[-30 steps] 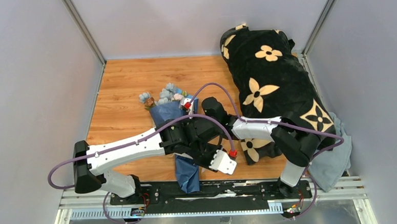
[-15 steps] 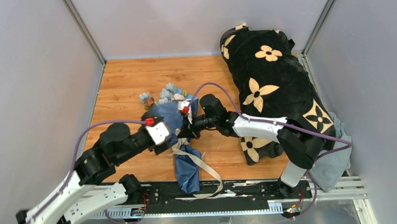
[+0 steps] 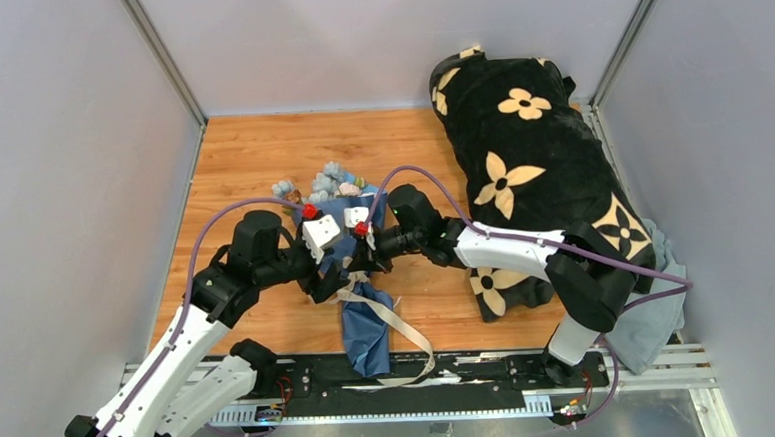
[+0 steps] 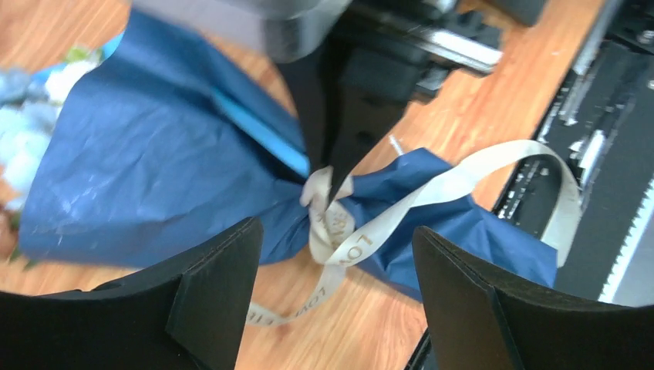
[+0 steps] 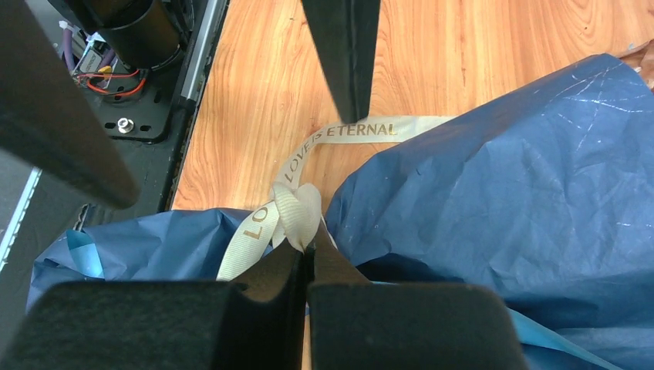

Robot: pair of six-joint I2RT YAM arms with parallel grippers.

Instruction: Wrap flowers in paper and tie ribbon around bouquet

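Surface: wooden tabletop (image 3: pixel 251 166).
Right gripper (image 5: pixel 307 251): pinching the ribbon (image 5: pixel 297 208) knot on the bouquet (image 5: pixel 501 185).
Left gripper (image 4: pixel 335 247): spread; should take the loose tail and pull level.

Plain pale grey wall panels (image 3: pixel 394 38) closed in the back and both sides, joined at the far corners by slanted silver metal posts (image 3: pixel 163 60). The floor of the cell was a warm orange wood-grain tabletop (image 3: pixel 251 166), evenly lit. A black plush blanket with cream flower shapes (image 3: pixel 531 161) lay heaped at the right, and a dull grey-blue soft cloth (image 3: pixel 649 325) lay beside it.
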